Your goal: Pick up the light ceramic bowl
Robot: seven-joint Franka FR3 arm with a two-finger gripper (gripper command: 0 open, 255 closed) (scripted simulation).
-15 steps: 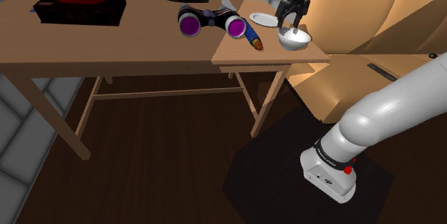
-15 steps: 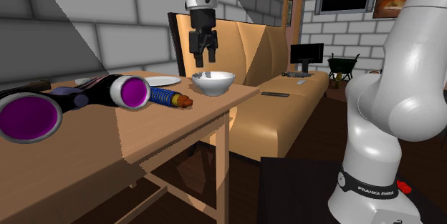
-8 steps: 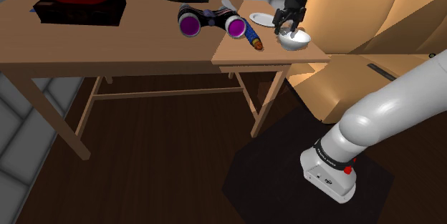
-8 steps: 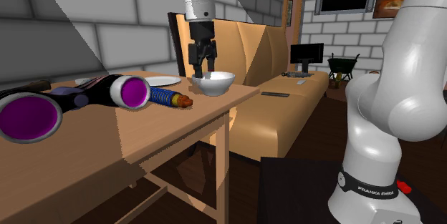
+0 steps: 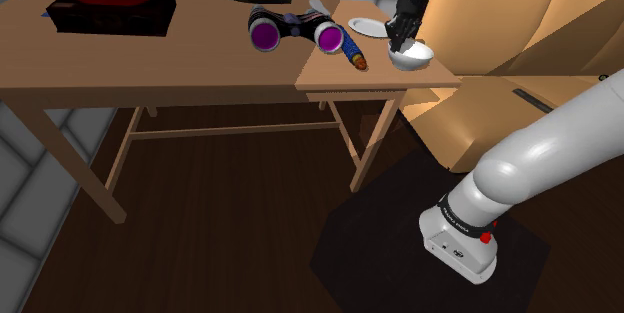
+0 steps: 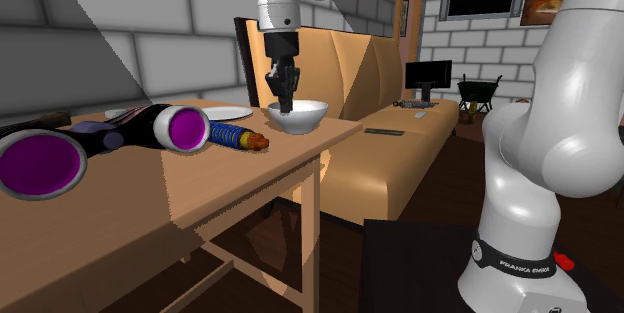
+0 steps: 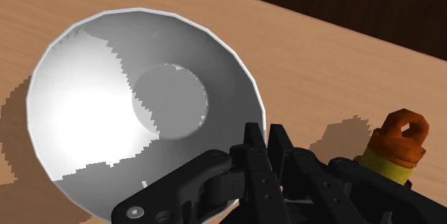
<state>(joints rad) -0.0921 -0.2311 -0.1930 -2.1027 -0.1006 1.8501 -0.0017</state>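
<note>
1. Pincer [image 7: 263, 144] is clenched on the near rim of the white bowl [image 7: 143, 112]. Its two black fingers [image 7: 281, 151] stand close together, with the rim wall pinched between them.
2. The bowl sits upright on the wooden bench [image 7: 322, 65], directly under the pincer. Its open basin spreads away from the fingertips.
3. In the shoulder view the pincer [image 5: 400, 43] points down at the bowl [image 5: 414, 56], near the corner of the bench [image 5: 150, 71].
4. In the second exterior view the pincer [image 6: 282, 107] reaches into the bowl's edge. The bowl [image 6: 300, 116] has its base on the bench top.
5. A striped tool [image 7: 397, 144] with an orange tip and yellow band lies just beside the pincer, apart from the bowl.
6. Binoculars [image 5: 295, 29] with purple lenses lie farther from the pincer, past the striped tool [image 5: 353, 51].
7. A flat white plate [image 5: 365, 27] lies near the pincer, behind the bowl.
8. A tan sofa [image 5: 520, 31] stands beyond the bench on the pincer's far side.
</note>
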